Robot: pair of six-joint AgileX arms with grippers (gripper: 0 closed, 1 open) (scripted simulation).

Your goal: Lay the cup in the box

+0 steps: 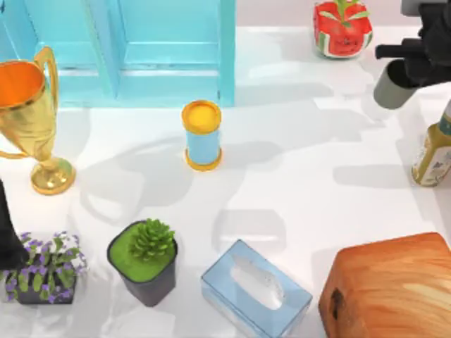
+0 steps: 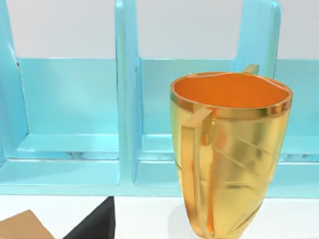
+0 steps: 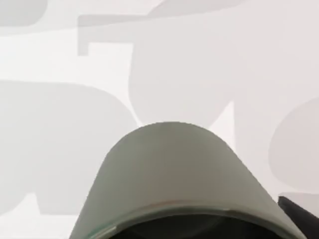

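Note:
The cup [image 1: 390, 86] is a small grey-green handleless cup, held tilted in the air over the table's far right. My right gripper [image 1: 407, 65] is shut on it near its rim. In the right wrist view the cup [image 3: 172, 174] looms close, its dark mouth toward the camera, with one black finger [image 3: 299, 213] at its side. The box [image 1: 144, 49] is light blue with upright dividers and stands at the far left. In the left wrist view the box [image 2: 75, 114] rises behind the trophy. My left arm [image 1: 5, 229] is parked at the left edge.
A gold trophy [image 1: 32, 120] stands left, in front of the box, and a blue cylinder with yellow rims [image 1: 202, 135] at centre. A bottle [image 1: 433, 151] and watermelon pot [image 1: 342, 28] sit right. Potted plants [image 1: 144, 260], a tissue box [image 1: 255, 289] and wooden block [image 1: 391, 289] line the front.

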